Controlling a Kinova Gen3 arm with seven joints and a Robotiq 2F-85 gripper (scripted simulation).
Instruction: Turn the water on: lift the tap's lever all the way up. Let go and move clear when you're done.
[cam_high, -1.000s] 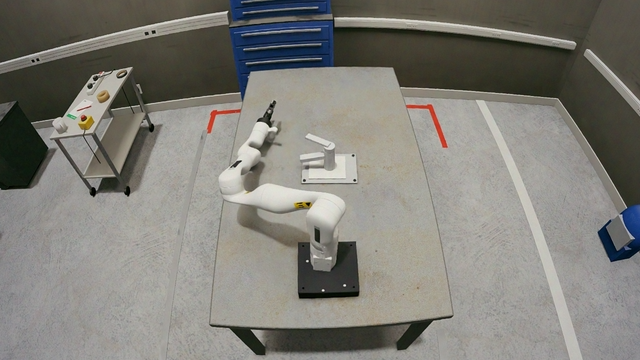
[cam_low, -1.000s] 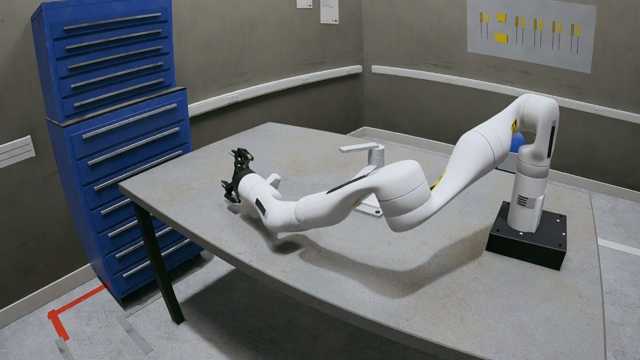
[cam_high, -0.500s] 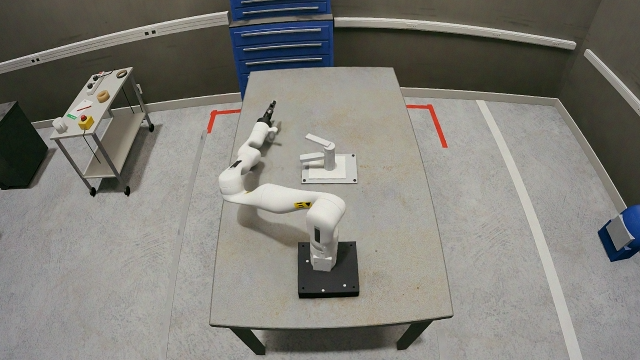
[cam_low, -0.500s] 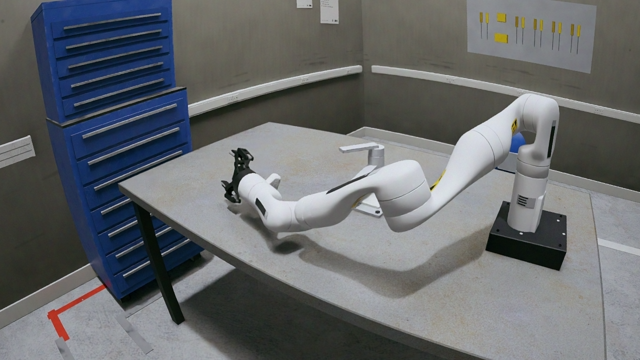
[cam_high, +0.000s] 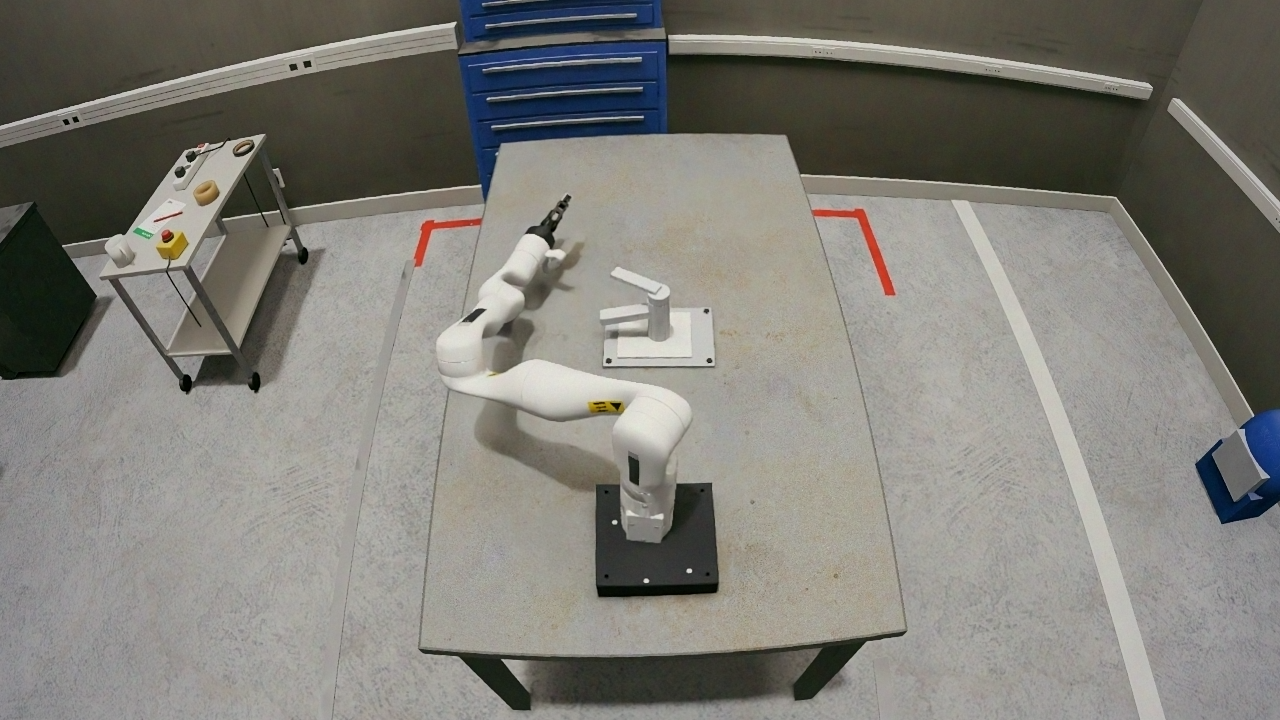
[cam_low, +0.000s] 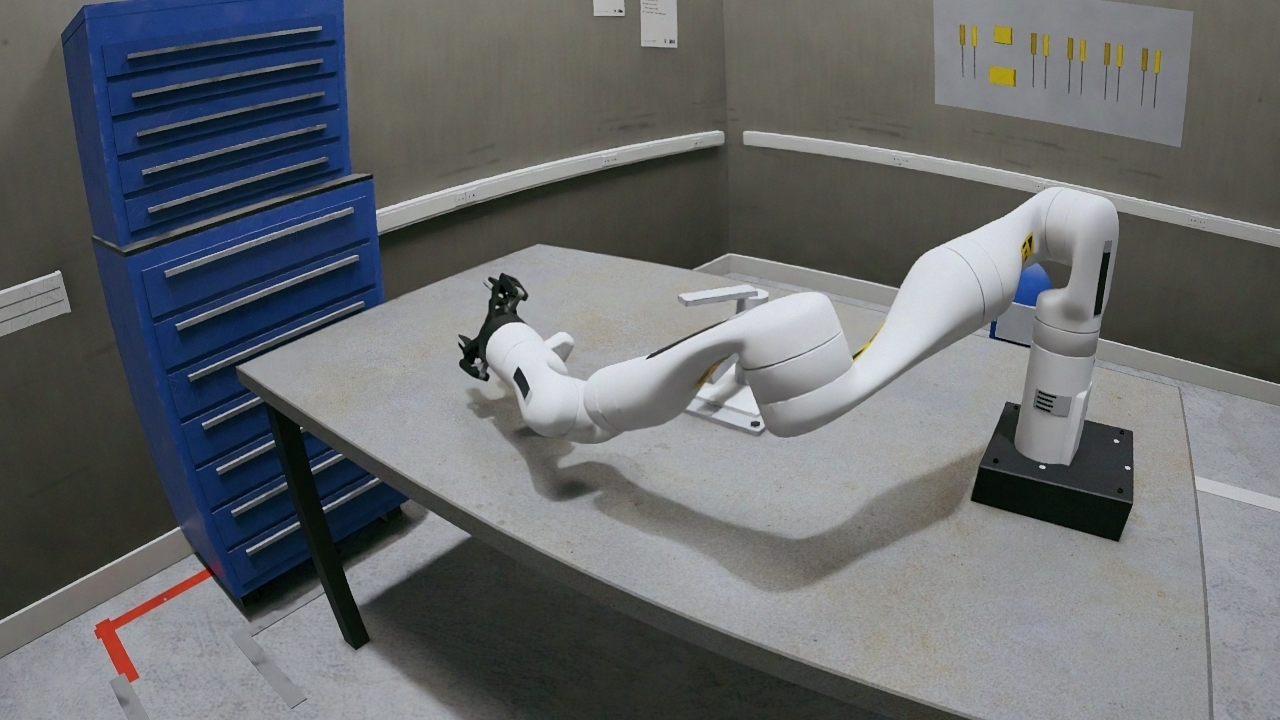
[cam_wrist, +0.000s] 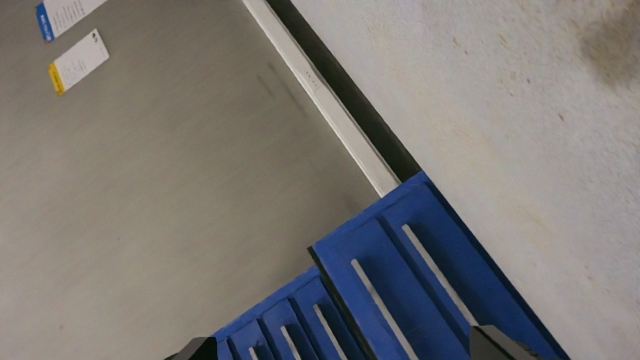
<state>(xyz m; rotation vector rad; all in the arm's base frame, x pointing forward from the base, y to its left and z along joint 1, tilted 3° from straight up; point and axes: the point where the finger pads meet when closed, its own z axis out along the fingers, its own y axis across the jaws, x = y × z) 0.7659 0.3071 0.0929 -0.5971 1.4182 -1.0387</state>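
Over on the worktop (cam_high: 769, 501), the tap (cam_high: 657, 315) is seen bolted to its plate, well apart from the wide-open, empty hand (cam_high: 558, 211), and its stiff, slick lever (cam_high: 639, 280) is judged best lifted from under its free tip.

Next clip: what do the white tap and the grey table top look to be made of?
The white tap with its flat lever looks like matte painted metal or plastic: uniform white, sharp edges, no gleam; which one is unclear. The grey speckled table top looks like stone or concrete, rough matte, with brownish mottling.
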